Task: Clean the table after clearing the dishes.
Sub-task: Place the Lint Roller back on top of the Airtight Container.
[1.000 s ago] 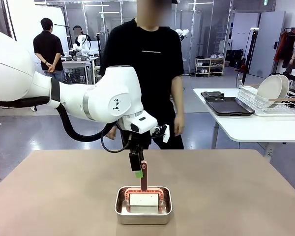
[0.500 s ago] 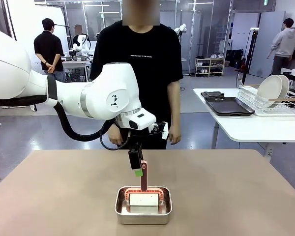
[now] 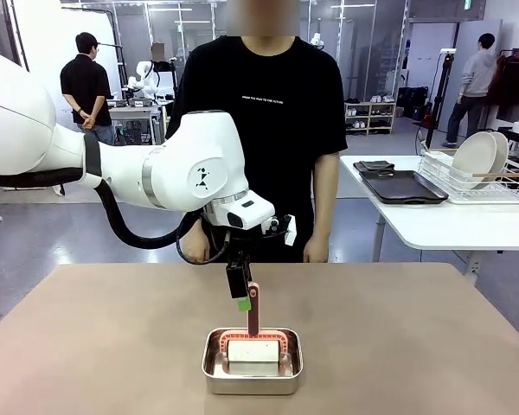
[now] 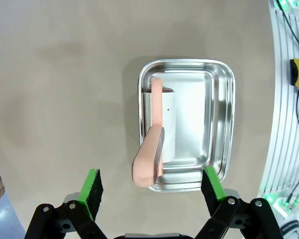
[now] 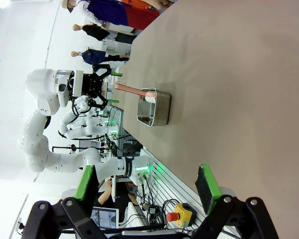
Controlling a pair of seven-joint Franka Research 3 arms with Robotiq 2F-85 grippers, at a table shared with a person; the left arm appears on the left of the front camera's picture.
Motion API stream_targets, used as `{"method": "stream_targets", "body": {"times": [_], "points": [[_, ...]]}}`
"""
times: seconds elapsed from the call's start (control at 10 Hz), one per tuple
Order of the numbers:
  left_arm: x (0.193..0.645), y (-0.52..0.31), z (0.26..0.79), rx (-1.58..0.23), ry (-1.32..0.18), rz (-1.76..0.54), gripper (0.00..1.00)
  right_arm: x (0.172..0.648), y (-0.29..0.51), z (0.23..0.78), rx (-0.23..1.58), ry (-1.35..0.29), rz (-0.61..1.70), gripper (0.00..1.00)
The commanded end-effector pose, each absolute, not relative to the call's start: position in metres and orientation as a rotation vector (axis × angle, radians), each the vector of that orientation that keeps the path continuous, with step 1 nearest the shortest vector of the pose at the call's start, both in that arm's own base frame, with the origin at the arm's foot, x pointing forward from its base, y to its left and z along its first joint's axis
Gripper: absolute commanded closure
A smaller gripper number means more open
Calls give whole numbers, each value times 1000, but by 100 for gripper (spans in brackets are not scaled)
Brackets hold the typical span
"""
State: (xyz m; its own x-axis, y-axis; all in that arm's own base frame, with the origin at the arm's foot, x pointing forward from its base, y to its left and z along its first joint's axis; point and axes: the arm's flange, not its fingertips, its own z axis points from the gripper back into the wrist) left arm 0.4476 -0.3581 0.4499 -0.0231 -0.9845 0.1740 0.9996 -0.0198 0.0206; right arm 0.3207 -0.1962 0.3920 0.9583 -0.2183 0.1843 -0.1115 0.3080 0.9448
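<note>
Since a second ago the person (image 3: 264, 130) across the table has stepped to face it squarely, arms now hanging at the sides, while the left arm has barely shifted. Left gripper (image 3: 240, 292) hangs above the steel pan (image 3: 253, 361), jaws spread wide with nothing between them; in the left wrist view its green pads (image 4: 91, 187) straddle the tip of the pink handle (image 4: 149, 162) without touching it. That handle rises from a pink-framed roller (image 3: 254, 349) lying in the pan, possibly a lint roller. The pan sits on the brownish table (image 3: 415, 346), near the robot's edge. On a white side table, plates (image 3: 478, 157) stand in a wire rack (image 3: 467, 183) beside dark trays (image 3: 400, 186). Right gripper (image 5: 147, 185) is also open and empty, off the table's edge.
</note>
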Motion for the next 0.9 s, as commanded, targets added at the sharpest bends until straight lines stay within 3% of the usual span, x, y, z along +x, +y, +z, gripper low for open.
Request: {"method": "stream_targets", "body": {"times": [0.0,0.8], "points": [[448,-357,452,-113,-158,-1582,0,320,-195,393,1258,-311,-75,0],[448,-358,450,-123,-153,-1588,0,320,-195,393,1258,-311,-75,0]]}}
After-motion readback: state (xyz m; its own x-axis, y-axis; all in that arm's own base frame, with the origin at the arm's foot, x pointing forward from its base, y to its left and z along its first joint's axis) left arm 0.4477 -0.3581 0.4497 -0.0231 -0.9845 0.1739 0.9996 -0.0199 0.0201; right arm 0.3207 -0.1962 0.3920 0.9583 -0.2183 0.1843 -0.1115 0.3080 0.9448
